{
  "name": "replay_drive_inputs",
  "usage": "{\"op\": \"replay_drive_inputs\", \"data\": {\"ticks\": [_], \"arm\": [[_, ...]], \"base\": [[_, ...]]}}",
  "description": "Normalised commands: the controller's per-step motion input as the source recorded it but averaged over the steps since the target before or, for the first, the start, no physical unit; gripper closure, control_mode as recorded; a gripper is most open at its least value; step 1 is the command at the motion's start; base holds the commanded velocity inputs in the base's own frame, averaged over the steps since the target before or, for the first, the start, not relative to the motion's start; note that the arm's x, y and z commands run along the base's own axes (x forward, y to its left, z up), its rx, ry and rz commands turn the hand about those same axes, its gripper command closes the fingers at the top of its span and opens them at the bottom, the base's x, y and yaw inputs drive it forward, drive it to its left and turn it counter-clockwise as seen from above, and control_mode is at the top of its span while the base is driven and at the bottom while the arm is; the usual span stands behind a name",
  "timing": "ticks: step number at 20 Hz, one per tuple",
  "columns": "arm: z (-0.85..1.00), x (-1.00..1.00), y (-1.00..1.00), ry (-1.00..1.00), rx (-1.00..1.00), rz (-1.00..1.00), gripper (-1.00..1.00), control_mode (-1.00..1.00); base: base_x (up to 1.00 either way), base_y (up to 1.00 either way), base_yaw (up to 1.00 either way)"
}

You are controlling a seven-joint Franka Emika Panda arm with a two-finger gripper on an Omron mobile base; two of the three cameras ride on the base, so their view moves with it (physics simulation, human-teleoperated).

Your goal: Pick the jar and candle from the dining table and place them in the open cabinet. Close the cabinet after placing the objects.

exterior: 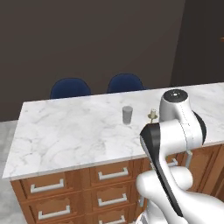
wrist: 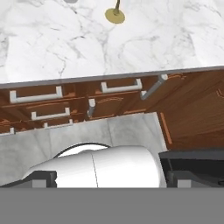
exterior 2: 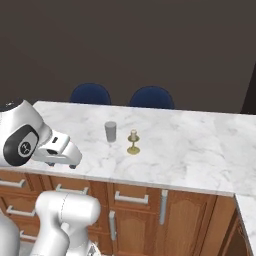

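1. Jar [exterior: 127, 114] stands upright on the tabletop [exterior: 65, 131], mid-depth, nothing touching it.
2. Candle [exterior 2: 133, 142] is just beside the jar, on its right from my cams, w/ a small gap between them; also upright.
3. In hand view I only get the candle's round brass base [wrist: 114, 15] at the top edge, marble around it.
4. Jaws [wrist: 111, 179] are spread wide, nothing between them; they hang over the floor in front of the drawers [wrist: 65, 103], short of the tabletop edge.
5. Arm elbow is folded up near the tabletop's front edge, well apart from both items.
6. Two blue chairs [exterior 2: 120, 97] sit behind the far side.
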Motion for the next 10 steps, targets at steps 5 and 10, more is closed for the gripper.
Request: {"op": "replay_drive_inputs", "data": {"ticks": [5, 10], "arm": [[0.0, 0.0, 0.0, 0.0, 0.0, 0.0, -1.0, 1.0], [0.0, 0.0, 0.0, 0.0, 0.0, 0.0, -1.0, 1.0]], "base": [[0.34, -0.02, 0.05], [0.31, -0.03, 0.05]]}}
